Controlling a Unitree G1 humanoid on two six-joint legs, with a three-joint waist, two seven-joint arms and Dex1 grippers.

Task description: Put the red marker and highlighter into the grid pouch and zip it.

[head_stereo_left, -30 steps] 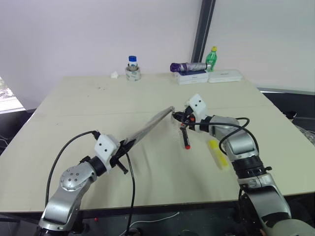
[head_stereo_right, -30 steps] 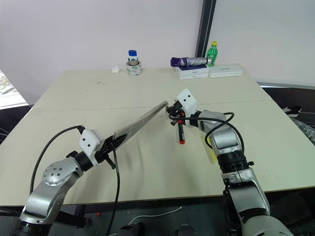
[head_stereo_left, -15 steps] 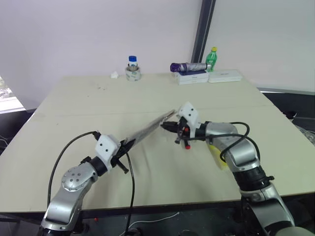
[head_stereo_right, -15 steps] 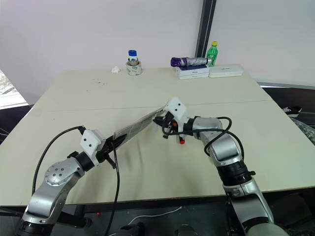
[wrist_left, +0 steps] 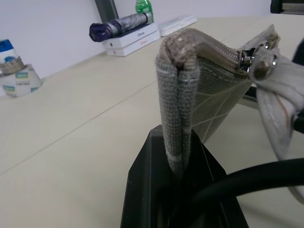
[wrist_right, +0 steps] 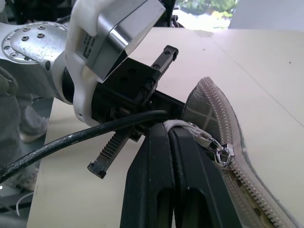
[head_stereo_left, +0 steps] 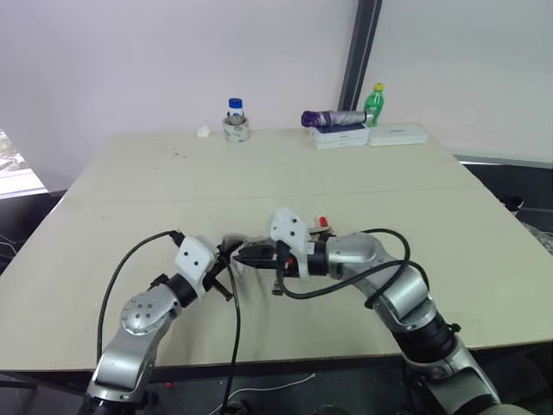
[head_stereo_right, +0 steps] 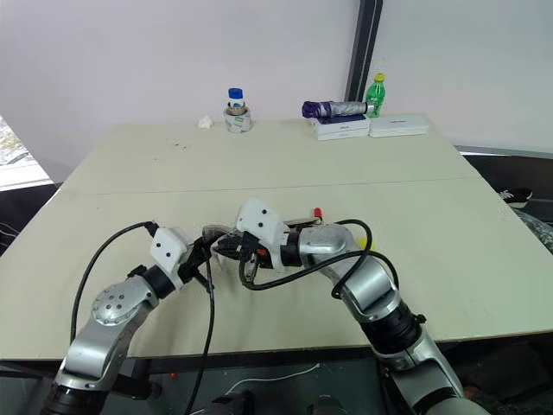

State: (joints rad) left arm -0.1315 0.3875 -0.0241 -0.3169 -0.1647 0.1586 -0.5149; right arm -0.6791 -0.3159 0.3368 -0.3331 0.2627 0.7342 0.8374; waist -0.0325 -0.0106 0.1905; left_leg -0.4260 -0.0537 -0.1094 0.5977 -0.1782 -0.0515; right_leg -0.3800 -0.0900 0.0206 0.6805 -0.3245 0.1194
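The grid pouch [wrist_left: 216, 102] is grey fabric with white grid lines and hangs above the table between my two grippers. My left gripper [wrist_left: 175, 142] is shut on one end of it. My right gripper [wrist_right: 167, 130] sits close to the left one and is shut on the pale pull cord [wrist_right: 183, 125]. The metal zipper slider [wrist_left: 251, 59] hangs just past it. In the eye views a short bit of the pouch [head_stereo_left: 234, 242] shows between the hands. Behind my right forearm the red marker [head_stereo_left: 322, 222] lies on the table, only its tip showing. The highlighter is hidden by that arm.
Along the table's far edge stand a blue-capped jar on a tape roll [head_stereo_left: 233, 122], a folded purple umbrella [head_stereo_left: 333, 118] on white boxes, a green bottle [head_stereo_left: 373, 102] and a flat white box [head_stereo_left: 396, 134]. A black cable [head_stereo_left: 232, 311] loops under my left wrist.
My right gripper has travelled left along the pouch, from its far end to just beside the left gripper, taking the pull cord with it. The left hand has stayed put.
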